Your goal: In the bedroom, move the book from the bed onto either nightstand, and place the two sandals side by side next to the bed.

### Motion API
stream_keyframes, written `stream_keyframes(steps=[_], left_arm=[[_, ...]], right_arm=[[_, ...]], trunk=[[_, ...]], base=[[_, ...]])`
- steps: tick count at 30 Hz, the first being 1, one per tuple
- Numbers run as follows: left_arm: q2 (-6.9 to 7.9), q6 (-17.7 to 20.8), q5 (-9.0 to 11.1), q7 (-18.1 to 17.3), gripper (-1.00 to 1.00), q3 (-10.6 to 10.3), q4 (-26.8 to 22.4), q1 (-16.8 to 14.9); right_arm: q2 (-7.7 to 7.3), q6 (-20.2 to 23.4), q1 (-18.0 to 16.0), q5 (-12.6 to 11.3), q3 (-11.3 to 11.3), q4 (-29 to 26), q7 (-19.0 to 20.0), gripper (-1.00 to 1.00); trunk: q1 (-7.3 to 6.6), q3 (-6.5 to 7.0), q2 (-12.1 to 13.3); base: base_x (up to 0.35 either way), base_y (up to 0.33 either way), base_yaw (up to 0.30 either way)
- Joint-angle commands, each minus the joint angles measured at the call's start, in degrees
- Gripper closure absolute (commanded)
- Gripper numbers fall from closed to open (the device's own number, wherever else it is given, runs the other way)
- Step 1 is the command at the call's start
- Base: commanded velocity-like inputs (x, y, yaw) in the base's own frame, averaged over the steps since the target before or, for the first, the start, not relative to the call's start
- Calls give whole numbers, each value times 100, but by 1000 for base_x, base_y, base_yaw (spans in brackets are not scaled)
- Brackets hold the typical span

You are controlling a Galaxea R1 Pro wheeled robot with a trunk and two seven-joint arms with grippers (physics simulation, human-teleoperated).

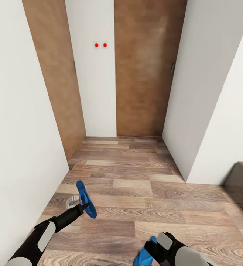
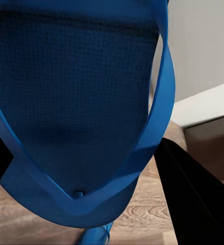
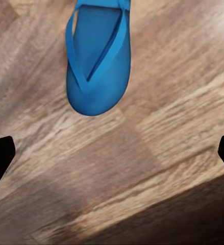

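Head view: left gripper [image 1: 85,207] clamped on one blue sandal [image 1: 86,199], held upright above wood-plank floor [image 1: 143,184], long axis near vertical. Right gripper [image 1: 153,248] spread apart above second sandal [image 3: 98,61], flat on floor, toe toward gripper.

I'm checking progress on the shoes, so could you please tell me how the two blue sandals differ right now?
The first sandal is lifted clear of the wood floor, clamped on edge in the left tool; the second sandal lies flat on the floor, strap up. The first fills the left wrist view at close range; the second sits apart from the right tool, whose fingers are spread wide. Both are the same bright blue flip-flop with thin toe straps.
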Motion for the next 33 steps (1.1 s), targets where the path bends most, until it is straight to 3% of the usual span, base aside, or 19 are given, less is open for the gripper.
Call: stream_keyframes(steps=[1,33], left_arm=[[-1,50,46,-24,100,11,0,-3],[-1,50,46,-26,100,11,0,-3]], right_arm=[[3,31,1,-60,35,-18,-35,-100],[3,31,1,-60,35,-18,-39,-100]], trunk=[[1,-28,-4],[83,-737,-47]], base=[[0,0,0],[0,0,0]])
